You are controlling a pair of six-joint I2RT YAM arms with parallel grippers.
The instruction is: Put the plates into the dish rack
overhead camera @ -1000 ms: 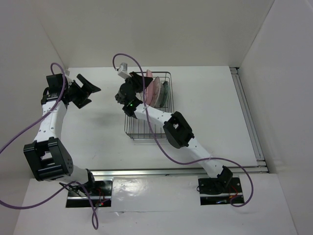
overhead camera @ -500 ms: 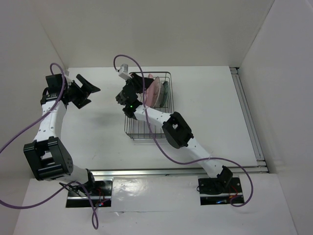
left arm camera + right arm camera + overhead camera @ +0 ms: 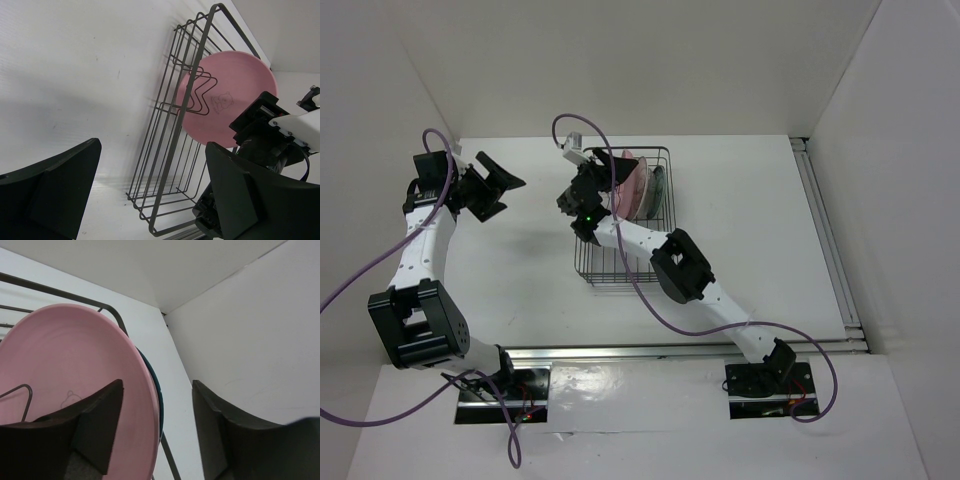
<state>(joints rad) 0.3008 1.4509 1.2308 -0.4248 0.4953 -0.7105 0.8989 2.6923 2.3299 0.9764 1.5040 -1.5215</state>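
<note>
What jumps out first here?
Two pink plates stand on edge in the dish rack at the far middle of the table, a dark teal plate next to them. The right end effector sits over one, jaws apart astride its rim. The left end effector hangs wide open over the bare table at far left.

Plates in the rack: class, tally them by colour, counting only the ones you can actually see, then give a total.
Pink plate: 2
Teal plate: 1
Total: 3 plates visible in the rack
</note>
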